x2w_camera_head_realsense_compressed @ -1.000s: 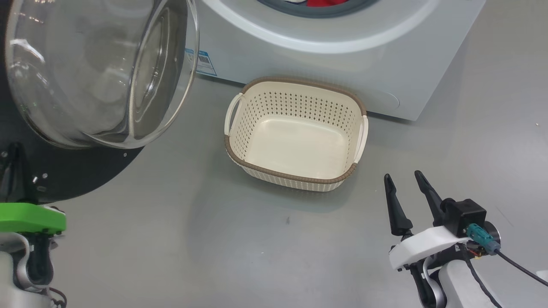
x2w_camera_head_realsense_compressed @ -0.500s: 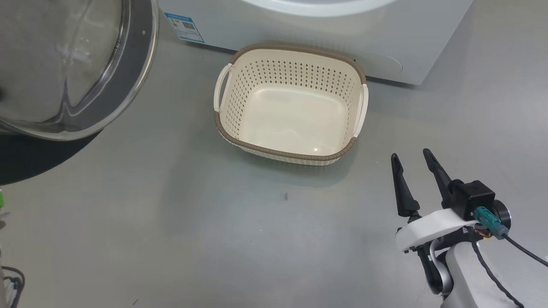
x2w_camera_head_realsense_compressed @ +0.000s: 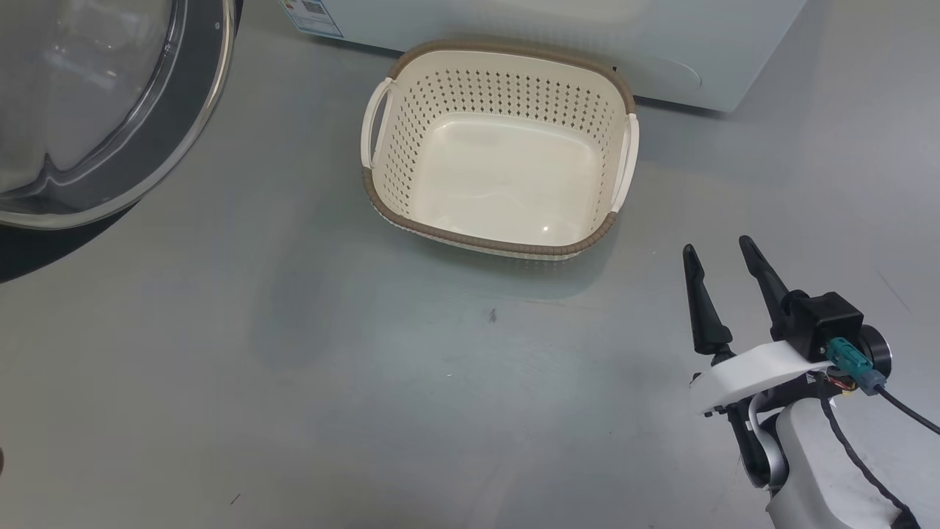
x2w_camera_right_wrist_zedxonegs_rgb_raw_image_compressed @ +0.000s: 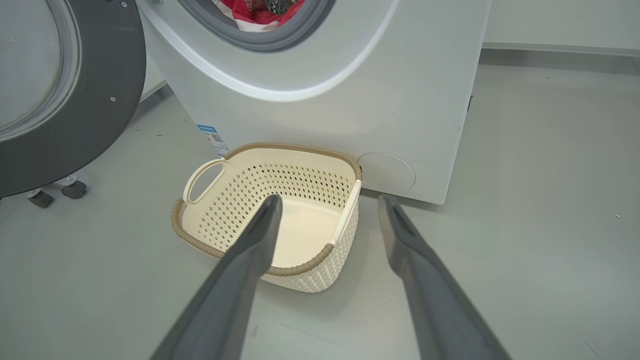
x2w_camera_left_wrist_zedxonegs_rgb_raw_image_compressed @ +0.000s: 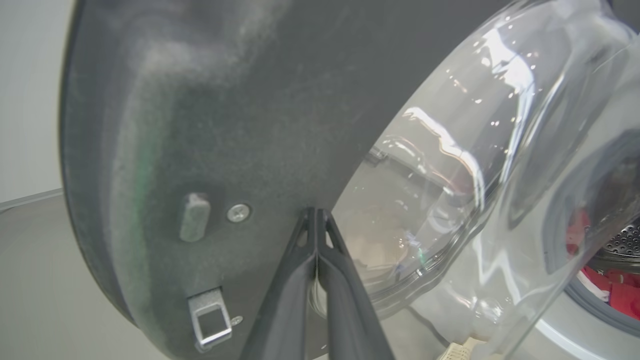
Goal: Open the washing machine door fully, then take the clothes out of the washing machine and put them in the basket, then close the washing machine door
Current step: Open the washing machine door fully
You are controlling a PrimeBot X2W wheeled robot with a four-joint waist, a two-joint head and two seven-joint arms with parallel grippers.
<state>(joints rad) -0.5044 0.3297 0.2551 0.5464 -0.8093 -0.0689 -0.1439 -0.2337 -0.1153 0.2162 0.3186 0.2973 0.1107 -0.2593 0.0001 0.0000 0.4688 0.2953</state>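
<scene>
The washing machine door (x2w_camera_head_realsense_compressed: 88, 110) stands open; black-rimmed, bulging glass.

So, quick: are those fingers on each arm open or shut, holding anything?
Left gripper: shut, nothing visibly held, pointed at the washing machine door.
Right gripper: open, empty, near the basket.

In the head view the basket (x2w_camera_head_realsense_compressed: 485, 244) sits at upper centre on the floor (x2w_camera_head_realsense_compressed: 294, 382), just before the washing machine (x2w_camera_head_realsense_compressed: 558, 37), which runs along the top edge. The washing machine door (x2w_camera_head_realsense_compressed: 198, 95) stands at upper left, left of the basket and apart from it. The right gripper (x2w_camera_head_realsense_compressed: 717, 245) is at lower right, clear of the basket. In the right wrist view the clothes (x2w_camera_right_wrist_zedxonegs_rgb_raw_image_compressed: 255, 15) lie inside the machine at the top, above the basket. In the left wrist view the left gripper (x2w_camera_left_wrist_zedxonegs_rgb_raw_image_compressed: 316, 212) rises from bottom centre, tips close against the door.
</scene>
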